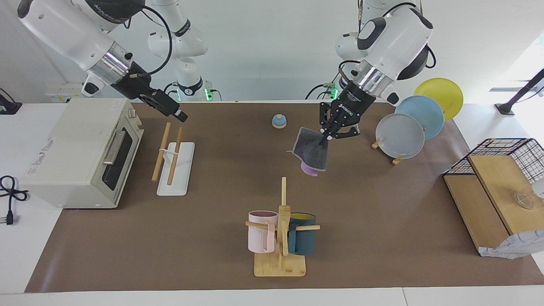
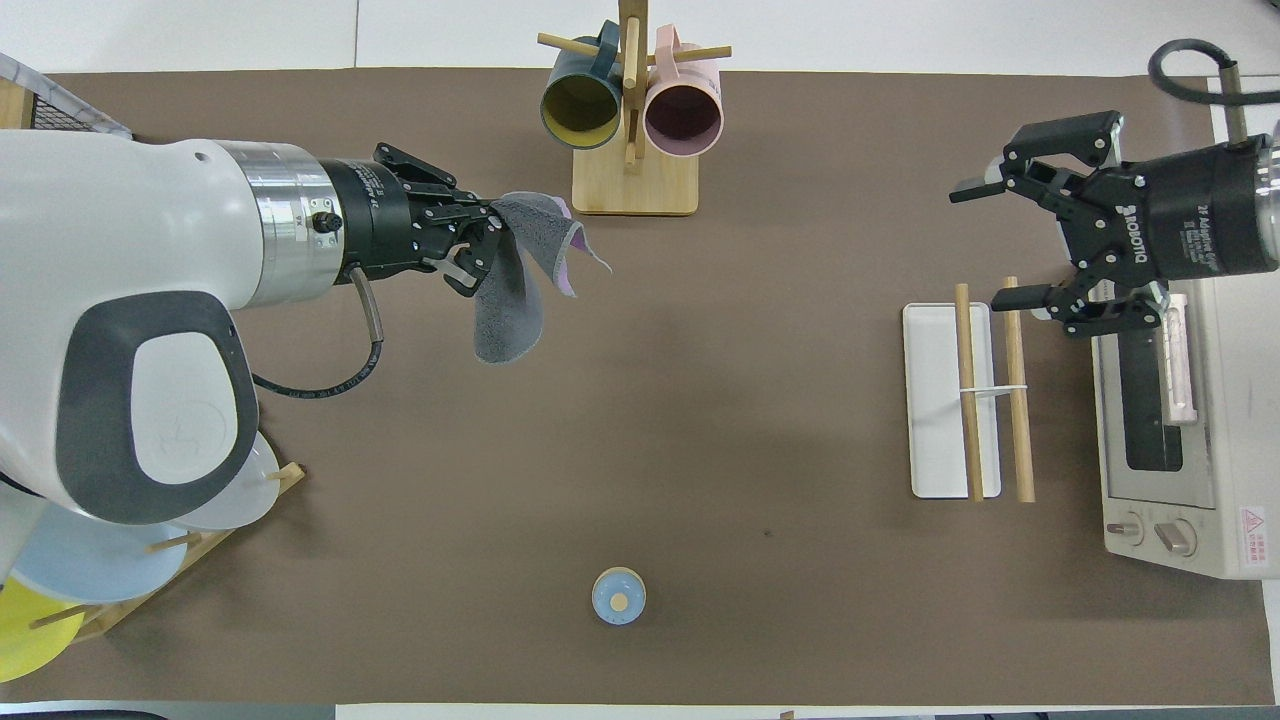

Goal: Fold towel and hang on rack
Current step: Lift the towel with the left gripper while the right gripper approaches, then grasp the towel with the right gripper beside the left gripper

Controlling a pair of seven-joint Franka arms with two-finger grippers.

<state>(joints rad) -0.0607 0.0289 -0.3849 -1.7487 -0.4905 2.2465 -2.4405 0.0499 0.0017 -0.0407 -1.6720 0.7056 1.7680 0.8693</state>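
The towel (image 1: 312,153) (image 2: 510,310) hangs in the air over the middle of the brown mat, dark grey face outward, with purple showing at its lower fold. My left gripper (image 1: 325,138) (image 2: 490,235) is shut on its upper edge. The towel's lowest corner looks clear of the mat. The rack (image 1: 160,152) (image 2: 1015,390), two wooden rods on a white base, stands beside the toaster oven at the right arm's end of the table. My right gripper (image 1: 178,112) (image 2: 985,243) hovers open and empty above the rack, fingers spread wide.
A toaster oven (image 1: 80,153) (image 2: 1170,400) sits beside the rack. A wooden mug stand (image 1: 280,229) (image 2: 632,120) with a pink and a dark blue mug stands farther from the robots than the towel. A plate stand (image 1: 399,136) and a small blue bell (image 1: 279,121) are nearer.
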